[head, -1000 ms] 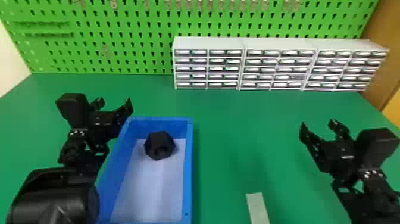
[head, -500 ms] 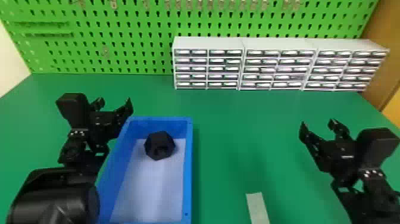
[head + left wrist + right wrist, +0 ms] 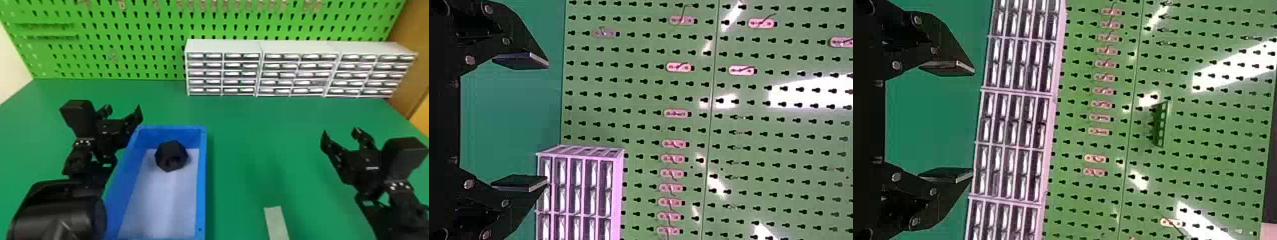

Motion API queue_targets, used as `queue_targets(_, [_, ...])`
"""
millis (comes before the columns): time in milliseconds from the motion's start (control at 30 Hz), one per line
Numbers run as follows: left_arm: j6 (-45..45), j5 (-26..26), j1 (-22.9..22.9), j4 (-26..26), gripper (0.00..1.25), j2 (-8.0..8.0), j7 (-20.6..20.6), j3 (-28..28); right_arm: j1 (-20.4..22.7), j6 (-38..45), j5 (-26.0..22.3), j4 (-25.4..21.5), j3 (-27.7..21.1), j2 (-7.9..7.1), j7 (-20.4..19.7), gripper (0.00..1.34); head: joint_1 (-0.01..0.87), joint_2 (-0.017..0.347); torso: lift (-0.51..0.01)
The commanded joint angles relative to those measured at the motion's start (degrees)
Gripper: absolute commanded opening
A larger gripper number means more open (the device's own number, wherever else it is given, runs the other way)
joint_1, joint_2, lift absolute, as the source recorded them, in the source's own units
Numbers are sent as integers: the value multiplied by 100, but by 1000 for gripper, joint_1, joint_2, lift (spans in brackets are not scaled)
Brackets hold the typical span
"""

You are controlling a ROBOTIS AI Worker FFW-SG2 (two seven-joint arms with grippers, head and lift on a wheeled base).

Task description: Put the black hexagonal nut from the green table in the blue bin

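The black hexagonal nut [image 3: 171,156] lies inside the blue bin [image 3: 202,178], on its pale floor near the far end. To the left of the bin's far end, my left gripper [image 3: 124,110] stands open, one finger close by the bin's far left corner. My right gripper [image 3: 341,132] stands open over the right side of the green table [image 3: 255,143], well away from the bin. In the left wrist view the left gripper [image 3: 546,122] has a wide gap with nothing in it. The right wrist view shows the right gripper [image 3: 973,122] parted in the same way.
White drawer cabinets [image 3: 223,46] line the table's back edge from the middle to the right. Behind them rises a green pegboard [image 3: 143,57] with small hooks. A pale strip [image 3: 276,223] lies on the table near the front, right of the bin.
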Motion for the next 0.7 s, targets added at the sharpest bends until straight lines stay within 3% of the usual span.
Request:
queue_targets(0, [0,1,0,-4,818,-15,4,0,-2,0,0,0,-9,0,0,801,686,51,-97])
queue_targets(667, [0,27,9,-4,818,-15,-4,8,7,0,-53,9,-18,9,0,801,686,51,-97])
